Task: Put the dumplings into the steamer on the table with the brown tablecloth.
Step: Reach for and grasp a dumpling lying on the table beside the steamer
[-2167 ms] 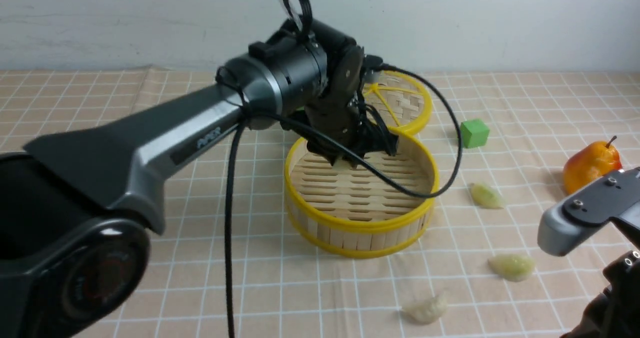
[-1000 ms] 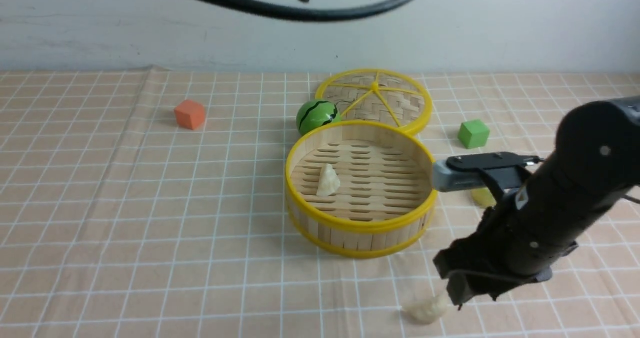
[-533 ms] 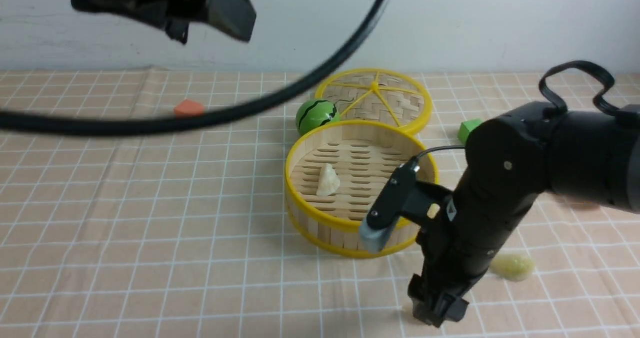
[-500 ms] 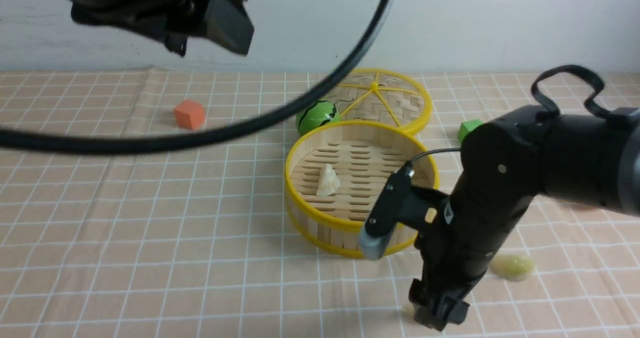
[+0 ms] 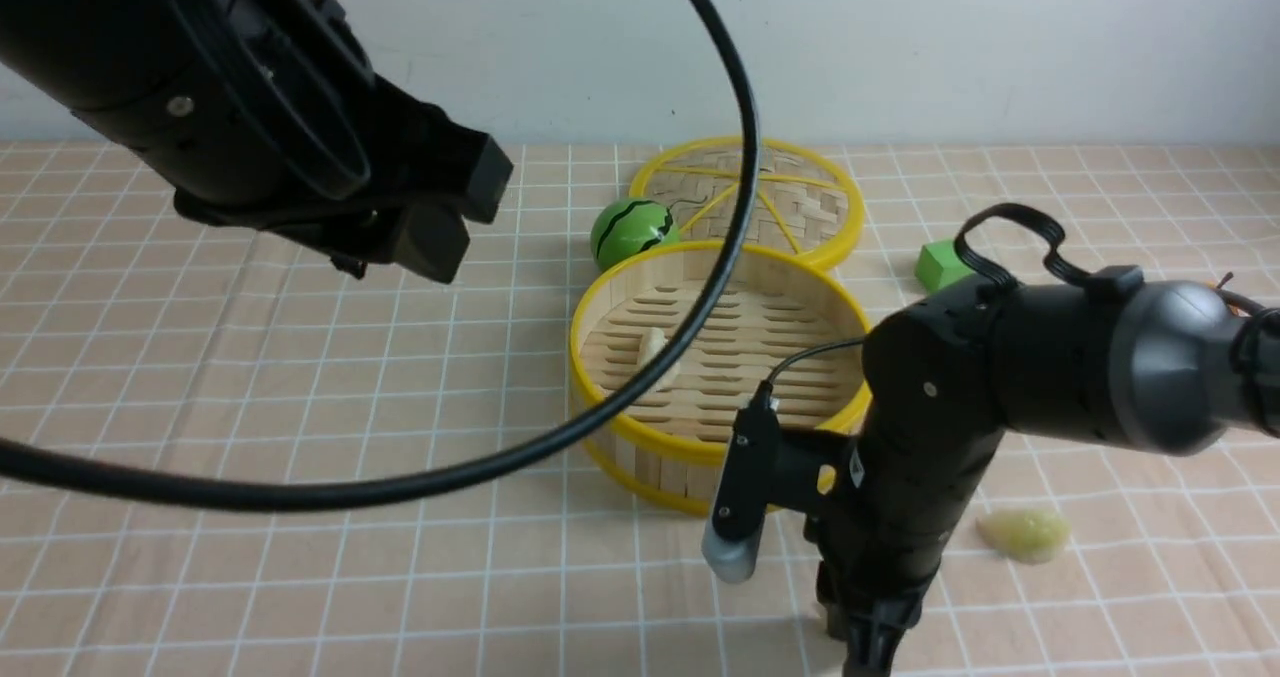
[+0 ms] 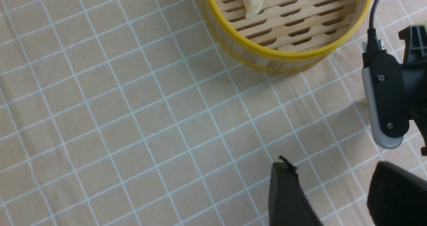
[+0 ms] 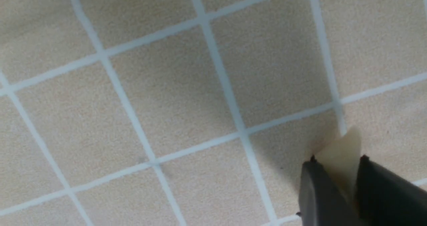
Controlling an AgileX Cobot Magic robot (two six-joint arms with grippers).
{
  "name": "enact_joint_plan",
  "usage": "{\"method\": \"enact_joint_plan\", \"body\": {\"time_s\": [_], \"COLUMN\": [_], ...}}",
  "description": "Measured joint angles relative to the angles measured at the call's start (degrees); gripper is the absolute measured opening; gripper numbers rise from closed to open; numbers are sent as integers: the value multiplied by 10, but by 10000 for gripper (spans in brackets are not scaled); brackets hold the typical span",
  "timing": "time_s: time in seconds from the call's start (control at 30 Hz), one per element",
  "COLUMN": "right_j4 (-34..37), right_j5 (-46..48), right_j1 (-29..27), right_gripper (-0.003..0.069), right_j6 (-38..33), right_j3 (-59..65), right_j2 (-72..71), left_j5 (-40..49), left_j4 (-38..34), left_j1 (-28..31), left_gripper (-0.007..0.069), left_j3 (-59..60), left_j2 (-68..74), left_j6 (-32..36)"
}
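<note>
The right tool (image 7: 337, 162) points down at the worktop (image 5: 300, 407) and pinches a dumpling (image 7: 345, 146) between its two dark fingers. The dumpling is pale and smooth. Its pointy tip sticks out past the fingers, right by the brown tablecloth (image 7: 166, 85). I cannot tell if it touches the cloth. This spot is near the front of the worktop, just in front of the steamer (image 5: 700, 267) and a bit to its right.

The steamer is a round basket. Its wall is made of thin bamboo slats, its rims are shiny yellow plastic, and its floor has rows of long slots. A second dumpling (image 6: 252, 2), whitish and bumpy, lies on that floor on the left side. A third dumpling (image 5: 1025, 535), pale green and shaped like a little moon, lies on the cloth to the right of the right arm.

The left tool (image 6: 333, 166) hangs high over the left part of the worktop. Its two fat black fingers stand apart with nothing between them.

The cloth is soft tan with thin white lines that make squares. Behind the steamer lie a flat woven lid (image 5: 790, 197) with yellow spokes, a round green ball (image 5: 630, 232) striped like a watermelon, and a green cube (image 5: 935, 265). A thick black cable (image 5: 745, 157) loops across the front view.
</note>
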Motion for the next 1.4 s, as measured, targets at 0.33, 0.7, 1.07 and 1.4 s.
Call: {"method": "enact_joint_plan", "body": {"time_s": [0.33,0.7,1.07,1.4], "right_j4": [3,0,3,-37], "right_j5": [94,172,150,-46], "right_j1": [0,0,0,0], "right_gripper": [-2,-15,-6,379], "right_j6": [72,202,309,409], "right_j3": [-101,-236,-7,107], "right_j2": [-28,-45,-180,-115], "left_j5": [0,0,0,0], "left_j4": [21,35,44,25], "left_j1": [0,0,0,0], "left_gripper": [151,105,105,109], "left_j3": [15,142,228,271], "left_j2": [-107,-273,-343,-344], "left_j6": [-1,-1,-14,-16]}}
